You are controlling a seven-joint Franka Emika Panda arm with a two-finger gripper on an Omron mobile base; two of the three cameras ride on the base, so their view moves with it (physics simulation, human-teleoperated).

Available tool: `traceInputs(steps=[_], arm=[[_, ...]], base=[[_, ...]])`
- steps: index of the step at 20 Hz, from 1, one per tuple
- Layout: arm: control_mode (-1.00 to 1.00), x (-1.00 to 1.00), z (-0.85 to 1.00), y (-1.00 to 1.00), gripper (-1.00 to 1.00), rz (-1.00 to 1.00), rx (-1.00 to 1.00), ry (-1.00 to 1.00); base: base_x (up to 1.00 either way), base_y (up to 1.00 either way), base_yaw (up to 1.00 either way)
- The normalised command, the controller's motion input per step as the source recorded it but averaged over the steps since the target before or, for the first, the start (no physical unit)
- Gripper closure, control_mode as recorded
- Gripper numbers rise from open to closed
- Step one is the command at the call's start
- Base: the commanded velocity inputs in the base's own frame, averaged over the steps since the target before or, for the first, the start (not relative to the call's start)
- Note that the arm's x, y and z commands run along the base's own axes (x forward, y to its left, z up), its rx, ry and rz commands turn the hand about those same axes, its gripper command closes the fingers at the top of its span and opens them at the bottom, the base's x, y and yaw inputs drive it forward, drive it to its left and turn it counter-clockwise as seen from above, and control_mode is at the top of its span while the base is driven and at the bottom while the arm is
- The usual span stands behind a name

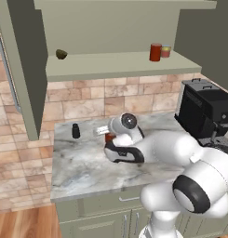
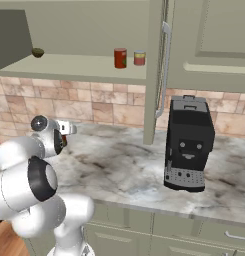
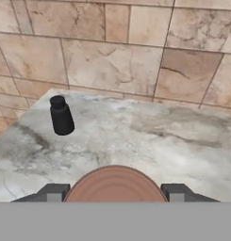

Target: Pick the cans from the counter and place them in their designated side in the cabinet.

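Grasping the plain red can point(image 3: 114, 184) on the bench point(image 3: 150, 141); tool point(image 3: 115, 193) fingers flank it, grip unconfirmed; next lift toward the cabinet point(image 1: 120, 62).

One red can point(image 1: 155, 52) stands upright on the shelf of the olive-green cabinet point(image 1: 120, 64), toward its right end. A second red-orange can point(image 3: 115, 184) stands on the marble counter point(image 1: 83, 162), its round top showing low between the finger tips.
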Motion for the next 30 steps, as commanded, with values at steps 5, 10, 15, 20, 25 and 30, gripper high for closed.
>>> traceInputs(steps=[5, 10, 15, 20, 25, 30], arm=[[-1.00, -0.26, 0.42, -0.19, 1.00, 0.00, 0.00, -0.08], [-1.00, -0.36, 0.37, -0.21, 1.00, 0.00, 0.00, -0.02], [-1.00, -0.41, 0.35, -0.24, 1.00, 0.00, 0.00, 0.00], [-1.00, -0.40, 0.37, -0.24, 1.00, 0.00, 0.00, 0.00], [-1.00, -0.33, 0.37, -0.22, 1.00, 0.00, 0.00, 0.00], [-1.00, -0.33, 0.34, -0.26, 1.00, 0.00, 0.00, 0.00]], base=[[0.00, 0.00, 0.00], [0.00, 0.00, 0.00], [0.00, 0.00, 0.00], [0.00, 0.00, 0.00], [0.00, 0.00, 0.00], [0.00, 0.00, 0.00]])
